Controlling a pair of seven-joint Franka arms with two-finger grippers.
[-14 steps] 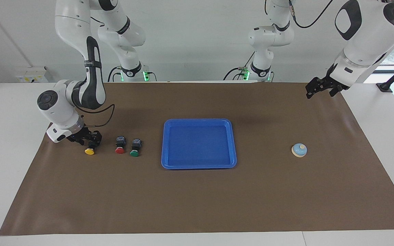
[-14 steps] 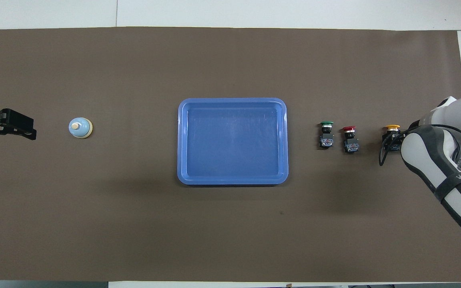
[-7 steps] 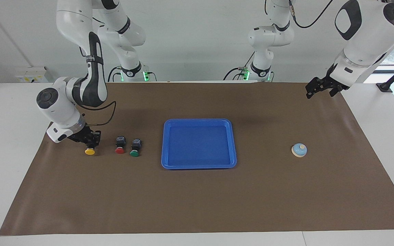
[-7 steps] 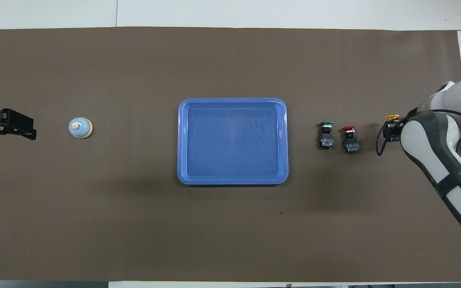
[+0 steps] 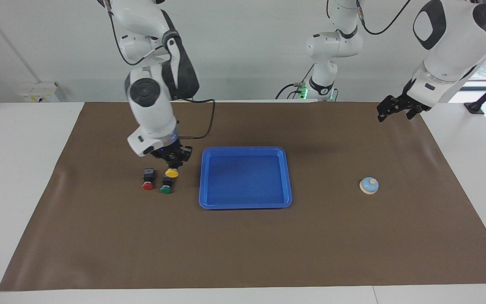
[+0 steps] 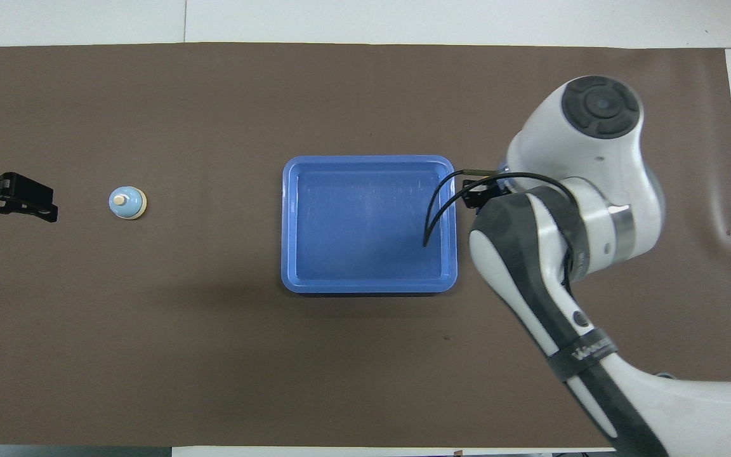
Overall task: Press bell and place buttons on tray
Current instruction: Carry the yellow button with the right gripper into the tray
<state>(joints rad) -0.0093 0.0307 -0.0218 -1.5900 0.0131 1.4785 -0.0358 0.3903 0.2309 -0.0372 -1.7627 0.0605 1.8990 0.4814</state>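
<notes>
White walls back a white table (image 5: 23,177) that we see spread with a brown paper mat (image 5: 243,245). From the facing camera, we find the shallow rectangular bright blue plastic tray (image 5: 202,181) mid-mat. At its nine o'clock the right gripper (image 5: 172,165) hangs raised over the mat, fingers clamped on the black-bodied push-button with the yellow cap (image 5: 171,172). Just under it sit the green-capped button (image 5: 166,188) and, beside that toward the right arm's end, the red-capped button (image 5: 148,184). At the tray's three o'clock, well apart, rests the small light-blue dome bell with a cream knob (image 5: 369,185). The left gripper (image 5: 388,110) waits in the air at the bell's one o'clock, fingers apart.

From overhead, we see the tray (image 6: 368,161) central, the bell (image 6: 127,202) at its nine o'clock, and the left gripper (image 6: 26,200) over the mat at the bell's nine o'clock. The right arm covers all three buttons at the tray's three o'clock.
</notes>
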